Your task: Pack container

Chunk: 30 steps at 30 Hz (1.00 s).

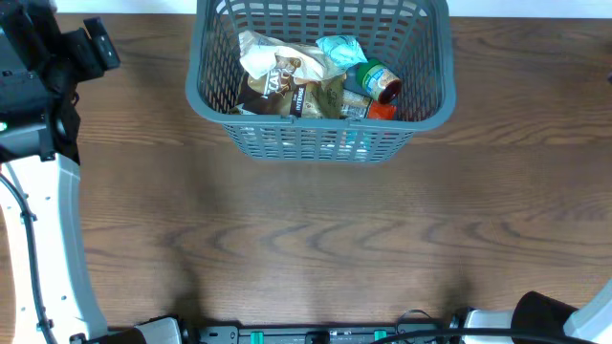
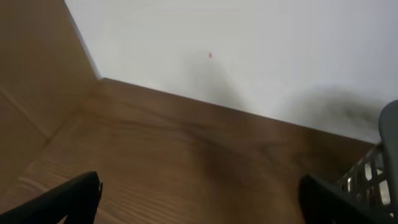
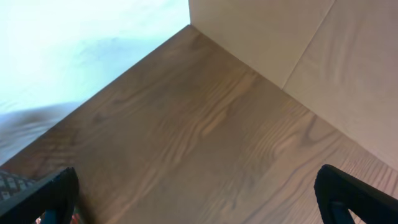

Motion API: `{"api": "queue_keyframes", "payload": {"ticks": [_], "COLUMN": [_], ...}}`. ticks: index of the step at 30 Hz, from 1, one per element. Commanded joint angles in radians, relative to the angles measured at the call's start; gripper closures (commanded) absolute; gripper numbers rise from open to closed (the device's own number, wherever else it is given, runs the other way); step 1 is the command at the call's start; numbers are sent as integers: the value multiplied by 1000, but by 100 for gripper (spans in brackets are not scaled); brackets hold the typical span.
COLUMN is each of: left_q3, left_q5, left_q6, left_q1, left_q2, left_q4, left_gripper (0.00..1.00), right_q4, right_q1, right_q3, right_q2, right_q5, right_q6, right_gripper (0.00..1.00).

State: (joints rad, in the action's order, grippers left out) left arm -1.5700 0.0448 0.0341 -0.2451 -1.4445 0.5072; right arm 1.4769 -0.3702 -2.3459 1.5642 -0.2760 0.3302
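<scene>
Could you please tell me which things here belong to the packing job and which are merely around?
Job in hand:
container
brown packets, inside it
teal packet, inside it
green-labelled bottle, inside it

Merely around:
wooden table
white wall

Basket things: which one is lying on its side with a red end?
The small bottle with the green label, at the right of the container. Its neighbours, the teal packet and the brown-and-white packet, are crumpled bags.

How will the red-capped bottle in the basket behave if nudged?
The bottle looks round and lies on its side, so it would probably roll. It seems rigid, likely firm to grip. Packets beside it may stop it.
</scene>
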Motion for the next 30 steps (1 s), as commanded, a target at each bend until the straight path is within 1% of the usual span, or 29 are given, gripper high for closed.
{"api": "queue_keyframes", "payload": {"ticks": [1,5,30], "left_q3": [-16,-16,-16], "left_q5": [-15,-15,-15], "left_q6": [6,7,7], "left_q1": [-2,-2,-2], "left_q2": [6,6,6], "left_q4": [20,39,39], "left_gripper": [1,1,1], "right_q4": [2,2,2], "right_q1": [-8,-8,-8], "right_q3": [0,0,0], "right_q2": [5,5,-8], "right_q5": [0,0,0], "right_q6": [13,13,13], "right_gripper": [1,1,1]}}
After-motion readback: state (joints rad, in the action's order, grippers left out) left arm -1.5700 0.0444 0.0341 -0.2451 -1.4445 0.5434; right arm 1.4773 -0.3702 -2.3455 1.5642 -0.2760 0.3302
